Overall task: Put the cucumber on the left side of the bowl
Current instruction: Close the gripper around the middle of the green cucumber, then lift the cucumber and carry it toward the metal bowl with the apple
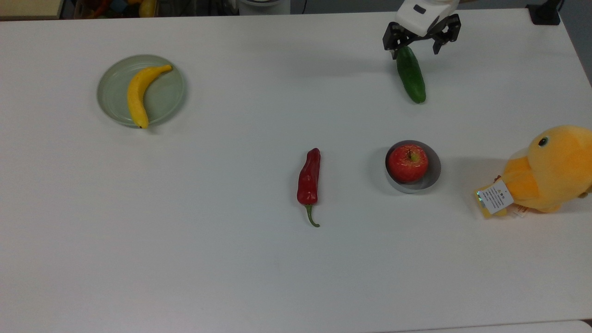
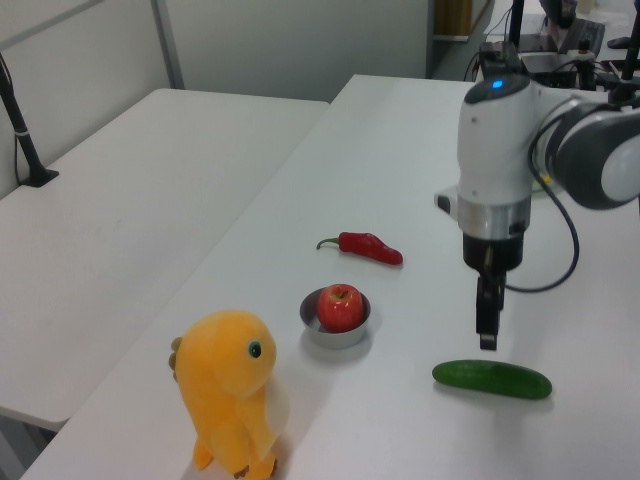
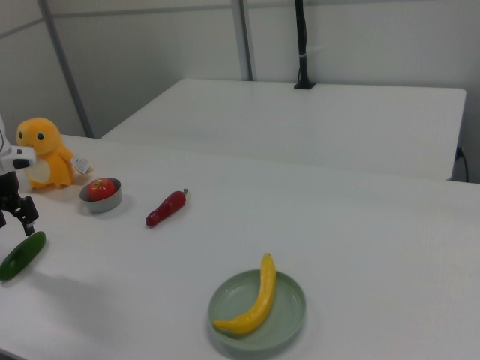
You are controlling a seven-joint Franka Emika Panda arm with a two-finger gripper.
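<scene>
The dark green cucumber (image 1: 411, 76) lies near the table's far edge, toward the top view's right. My gripper (image 1: 415, 52) hangs open just above its far end, one finger on each side of that tip. In the left view the gripper (image 2: 487, 335) hovers a little above the cucumber (image 2: 491, 379), not touching it. The small grey bowl (image 1: 432, 178) holds a red apple (image 1: 407, 163) and stands nearer the camera than the cucumber in the top view. In the right view the gripper (image 3: 15, 217) stands over the cucumber (image 3: 21, 255), with the bowl (image 3: 101, 203) beyond.
A red chili (image 1: 309, 178) lies on the top view's left of the bowl. A pale green plate (image 1: 166, 97) with a banana (image 1: 137, 95) sits far off on the top view's left. An orange plush dinosaur (image 1: 550, 169) stands on the top view's right of the bowl.
</scene>
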